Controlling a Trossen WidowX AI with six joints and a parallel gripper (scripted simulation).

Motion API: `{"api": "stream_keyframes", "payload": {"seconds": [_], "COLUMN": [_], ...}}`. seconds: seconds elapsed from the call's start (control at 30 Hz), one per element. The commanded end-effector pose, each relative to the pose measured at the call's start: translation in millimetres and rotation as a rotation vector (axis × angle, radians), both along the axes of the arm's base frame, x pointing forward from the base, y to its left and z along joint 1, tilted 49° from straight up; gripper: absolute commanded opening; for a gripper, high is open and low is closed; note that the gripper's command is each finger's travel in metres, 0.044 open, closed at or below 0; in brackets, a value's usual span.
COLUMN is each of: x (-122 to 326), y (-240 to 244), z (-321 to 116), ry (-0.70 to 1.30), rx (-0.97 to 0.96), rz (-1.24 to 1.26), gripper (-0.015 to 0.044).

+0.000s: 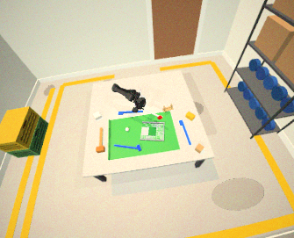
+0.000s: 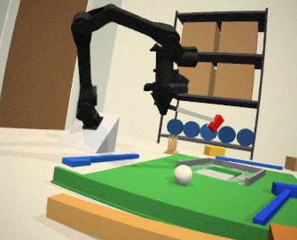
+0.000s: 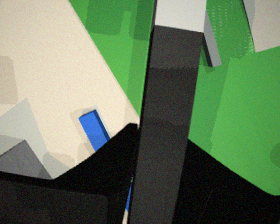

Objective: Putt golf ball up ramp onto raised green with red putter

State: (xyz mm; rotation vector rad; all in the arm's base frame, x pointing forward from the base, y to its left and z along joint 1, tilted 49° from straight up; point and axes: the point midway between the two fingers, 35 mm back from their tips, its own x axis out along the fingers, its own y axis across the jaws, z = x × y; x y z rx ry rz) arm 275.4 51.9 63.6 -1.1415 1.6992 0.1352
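The gripper is nearly closed, clamping the dark grip of the red-headed putter above the table.

Pale walls meet a beige floor. From the table, the brown door stands at twelve o'clock, the shelf rack at two, and yellow and green crates at nine. Yellow floor stripes surround it.
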Motion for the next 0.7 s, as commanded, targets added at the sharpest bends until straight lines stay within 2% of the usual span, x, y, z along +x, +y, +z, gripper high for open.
{"api": "stream_keyframes", "payload": {"seconds": [0.0, 0.67], "x": [-6.7, -52.8], "y": [-16.7, -89.0], "z": [18.9, 98.2], "ry": [-0.077, -0.466], "rx": [-0.021, -0.112], "rz": [-0.089, -0.502], "gripper": [0.0, 0.0]}}
